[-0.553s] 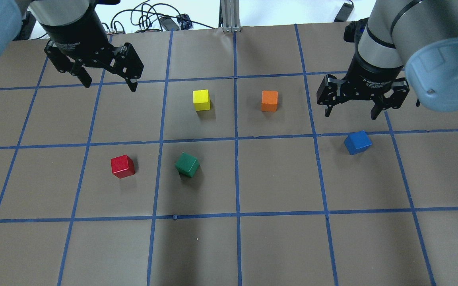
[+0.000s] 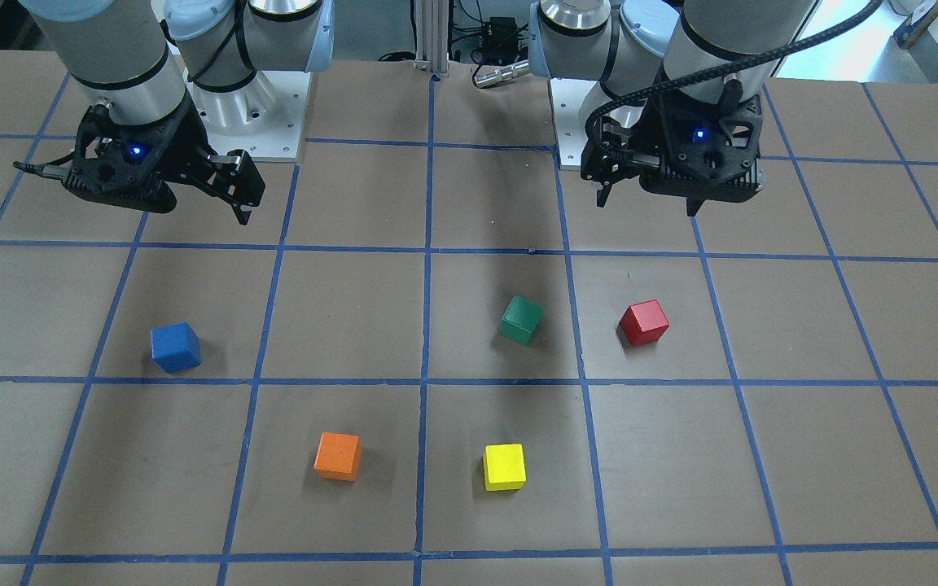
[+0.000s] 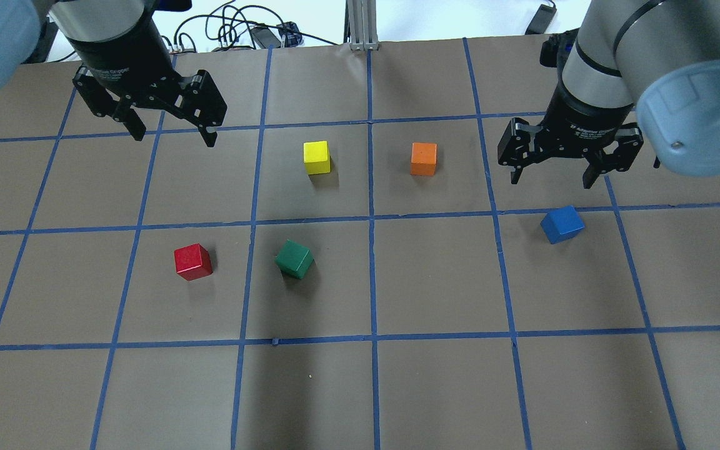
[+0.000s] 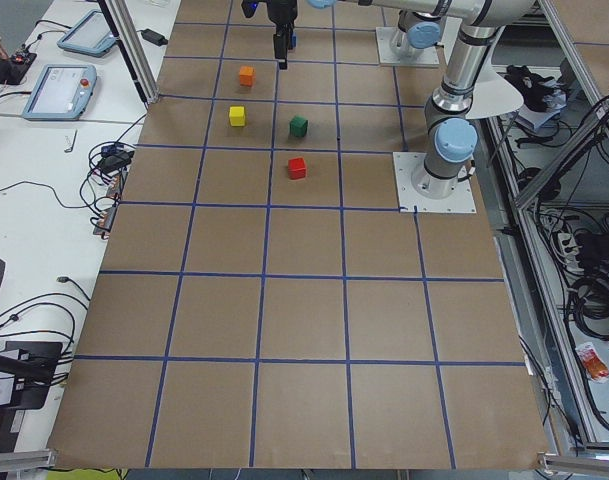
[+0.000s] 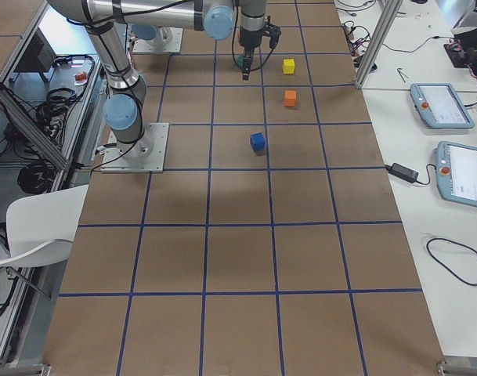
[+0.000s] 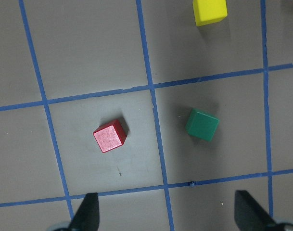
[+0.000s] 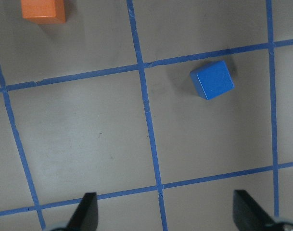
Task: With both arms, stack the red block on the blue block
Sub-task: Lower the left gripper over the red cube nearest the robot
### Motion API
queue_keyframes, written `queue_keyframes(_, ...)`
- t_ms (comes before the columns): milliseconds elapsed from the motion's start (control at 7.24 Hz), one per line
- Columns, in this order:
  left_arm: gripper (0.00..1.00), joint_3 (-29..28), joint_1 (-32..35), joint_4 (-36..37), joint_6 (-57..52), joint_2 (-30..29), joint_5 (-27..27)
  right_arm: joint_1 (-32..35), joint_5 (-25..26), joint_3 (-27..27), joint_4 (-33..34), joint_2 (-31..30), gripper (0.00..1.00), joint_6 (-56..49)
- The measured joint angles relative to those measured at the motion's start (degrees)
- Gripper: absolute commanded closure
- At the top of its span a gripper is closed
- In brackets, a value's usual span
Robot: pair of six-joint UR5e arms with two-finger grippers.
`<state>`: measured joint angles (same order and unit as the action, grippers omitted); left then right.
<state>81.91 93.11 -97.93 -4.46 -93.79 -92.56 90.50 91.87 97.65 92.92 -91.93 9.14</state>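
My left hand [image 3: 174, 134] hangs spread and empty; below it, well apart on the bench [image 3: 435, 387], sits the red block [image 3: 193, 261], a green cube [image 3: 294, 259] beside that. My right hand [image 3: 550, 180], also spread, has the blue block [image 3: 562, 224] likewise below, untouched. Both look light, rigid, matte, square-edged; I'd pinch opposite flat faces.

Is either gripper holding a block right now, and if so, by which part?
Nothing is held. The left gripper and right gripper are both open and empty. The red block and blue block lie free, clear of both.
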Motion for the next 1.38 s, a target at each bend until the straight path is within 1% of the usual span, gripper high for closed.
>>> queue_keyframes(415, 0.0, 0.5, 0.0, 0.3, -0.7, -0.3, -0.2, 0.0, 0.1, 0.1, 0.0, 0.1, 0.0, -0.2)
queue_keyframes(691, 0.0, 2.7, -2.5, 1.1, -0.7, -1.8, -0.4, 0.0, 0.2, 0.1, -0.1, 0.1, 0.0, -0.2)
queue_keyframes(829, 0.0, 5.5, -5.5, 3.0, -0.6, -2.6, -0.2, -0.1, 0.2, 0.1, -0.3, 0.1, 0.0, -0.2)
queue_keyframes(1106, 0.0, 14.6, -10.6, 12.4, -0.3, -3.1, -0.1, -0.1, 0.3, 0.3, -0.6, 0.1, 0.0, -0.1)
queue_keyframes(1244, 0.0, 20.6, -12.2, 19.2, 0.0, -3.1, 0.0, -0.1, 0.3, 0.5, -0.7, 0.1, 0.0, 0.0)
queue_keyframes(1382, 0.0, 27.6, -13.4, 28.2, 0.5, -3.2, 0.2, -0.1, 0.3, 0.9, -0.7, 0.0, 0.0, 0.1)
